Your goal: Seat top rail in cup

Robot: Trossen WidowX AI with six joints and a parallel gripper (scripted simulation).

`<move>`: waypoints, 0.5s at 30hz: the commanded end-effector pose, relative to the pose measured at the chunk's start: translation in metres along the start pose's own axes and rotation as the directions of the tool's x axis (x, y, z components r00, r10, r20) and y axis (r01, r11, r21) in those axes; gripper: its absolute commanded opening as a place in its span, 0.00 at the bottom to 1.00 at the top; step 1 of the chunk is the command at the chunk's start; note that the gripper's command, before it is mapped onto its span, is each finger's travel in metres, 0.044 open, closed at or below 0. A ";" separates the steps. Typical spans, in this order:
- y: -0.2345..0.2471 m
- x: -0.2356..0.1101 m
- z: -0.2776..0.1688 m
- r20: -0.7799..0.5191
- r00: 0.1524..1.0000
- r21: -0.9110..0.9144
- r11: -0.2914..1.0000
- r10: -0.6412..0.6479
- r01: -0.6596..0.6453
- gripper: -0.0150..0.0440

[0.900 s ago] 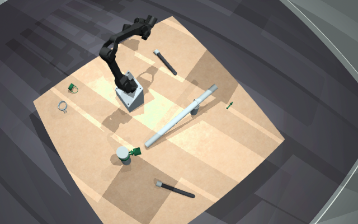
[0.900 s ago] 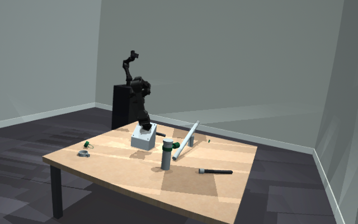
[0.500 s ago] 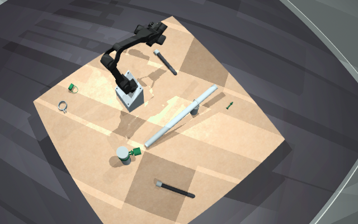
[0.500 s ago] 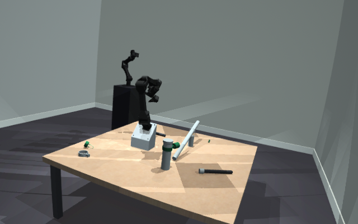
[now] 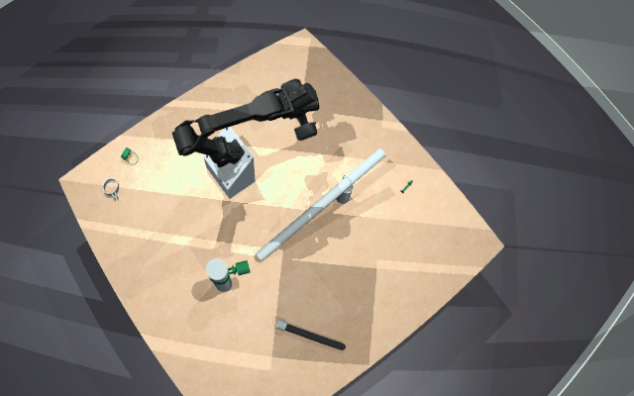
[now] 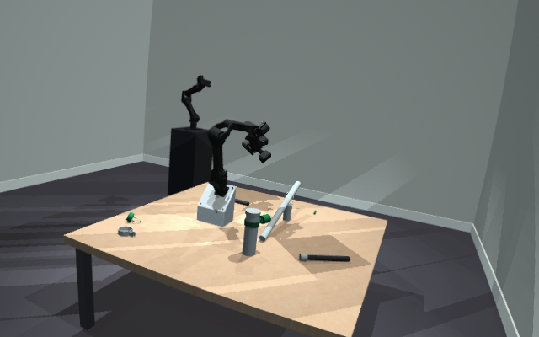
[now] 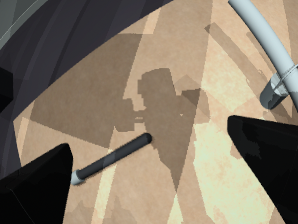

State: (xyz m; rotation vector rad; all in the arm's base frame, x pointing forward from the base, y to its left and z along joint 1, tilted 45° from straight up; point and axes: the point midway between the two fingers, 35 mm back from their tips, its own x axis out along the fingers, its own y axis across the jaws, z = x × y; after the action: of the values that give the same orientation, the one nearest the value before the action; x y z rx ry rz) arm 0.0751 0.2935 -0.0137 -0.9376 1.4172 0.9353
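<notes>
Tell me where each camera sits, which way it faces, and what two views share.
Top: overhead, looking down on the table; whole arm shows, plus rail, post and cup.
Exterior: off a table corner, looking across at the arm, with a second arm behind.
Wrist: on the open tool, looking down; only its dark fingers show.
Shared: wrist and top both show the rail.
</notes>
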 end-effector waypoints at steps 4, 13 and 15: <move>-0.112 -0.029 -0.015 0.012 0.946 0.333 0.893 -0.325 0.303 1.00; -0.240 -0.089 -0.089 -0.195 0.706 0.674 0.430 -0.681 0.601 1.00; -0.261 -0.105 -0.112 -0.269 0.631 0.710 0.293 -0.728 0.640 1.00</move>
State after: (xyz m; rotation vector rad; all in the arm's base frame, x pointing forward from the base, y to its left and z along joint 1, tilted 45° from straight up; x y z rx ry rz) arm 0.2685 0.1348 0.0684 -0.7127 1.0305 -0.1430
